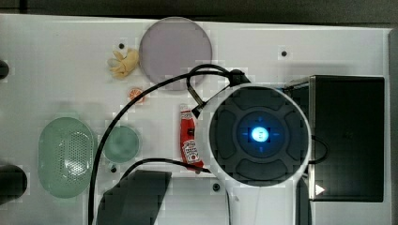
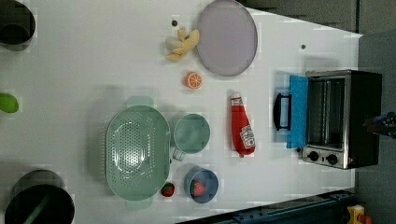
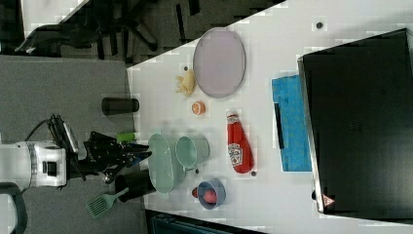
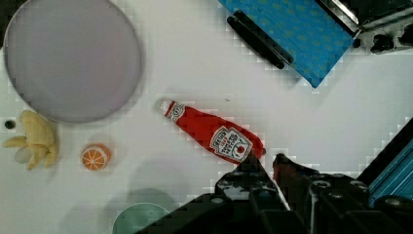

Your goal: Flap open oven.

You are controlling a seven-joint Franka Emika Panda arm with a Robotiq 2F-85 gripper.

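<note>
Wrist view: gripper (image 4: 269, 163) nearest the lens, black fingers (image 4: 251, 168) w/ only a narrow gap between tips, nothing held. Just past the tips lies a red ketchup bottle (image 4: 214, 137) on its side on the white table (image 4: 195, 63). Beyond it, oven (image 4: 384, 24) w/ its blue glass door (image 4: 292, 34) flapped down flat on the table, dark bar handle (image 4: 258, 39) at the door's free edge, knobs at the frame corner. Off to the other side: orange slice (image 4: 95, 156), yellow banana toy (image 4: 34, 139), big grey plate (image 4: 73, 58) farther out.

Left view: oven (image 2: 348, 116) sits at the left view's right, cavity showing w/ racks inside, door (image 2: 297, 112) lying open toward the bottle (image 2: 242, 126). Green colander (image 2: 137, 151) & green cup (image 2: 191, 134) touch each other; blue bowl (image 2: 201, 184) near them, w/ a strawberry in it.

Right view: arm's gripper (image 3: 117, 156) is up high, well apart from the oven (image 3: 360, 122).
</note>
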